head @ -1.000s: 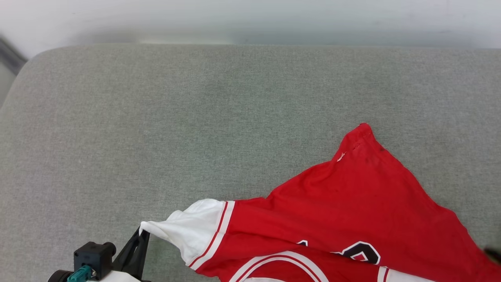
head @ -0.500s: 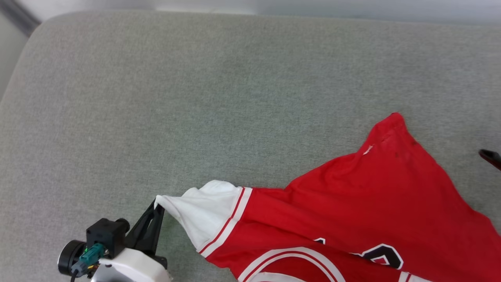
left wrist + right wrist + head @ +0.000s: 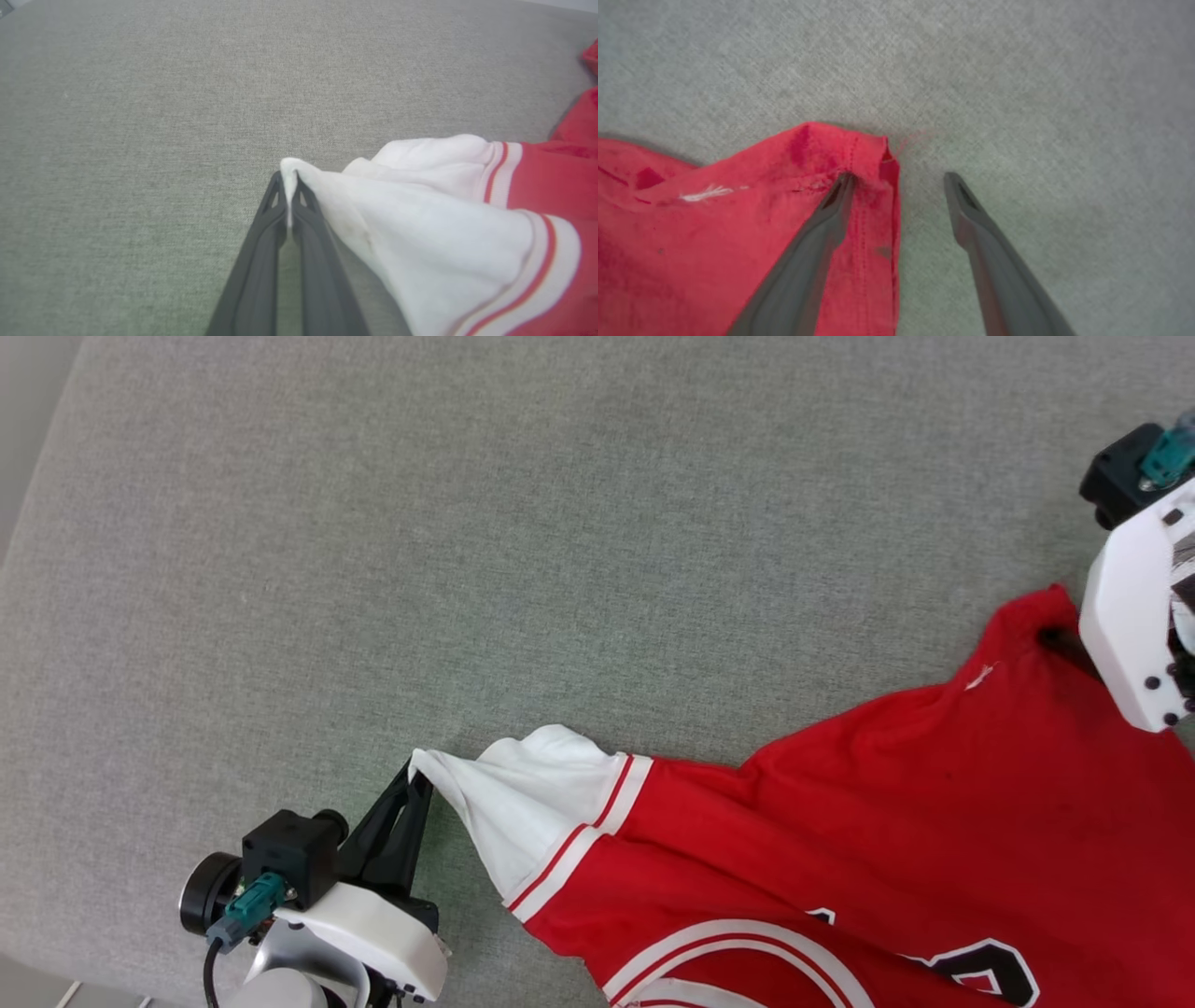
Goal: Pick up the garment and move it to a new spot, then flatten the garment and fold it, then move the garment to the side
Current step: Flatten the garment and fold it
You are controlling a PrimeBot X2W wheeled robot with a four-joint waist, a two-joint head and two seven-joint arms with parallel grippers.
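Pos: garment (image 3: 840, 821) spread at 4–5 o'clock on grey cushion (image 3: 467, 523). White sleeve tip (image 3: 292, 168) is held clenched by L pincer (image 3: 418, 779), 8 o'clock. R pincer (image 3: 899, 177) has been brought to red corner (image 3: 850, 144), 3 o'clock (jaws released, straddling edge). Second grasp judged imminent, for flattening.

Garment (image 3: 840, 840): soft matt jersey cloth, red and white. Cushion (image 3: 467, 569) beneath jaws: coarse grey woven fabric, matt. Fingers (image 3: 259, 270): dark matt plastic.

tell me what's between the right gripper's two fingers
Right wrist view: the red corner hem of the garment and a strip of bare grey cushion lie between the fingers of the open right gripper.
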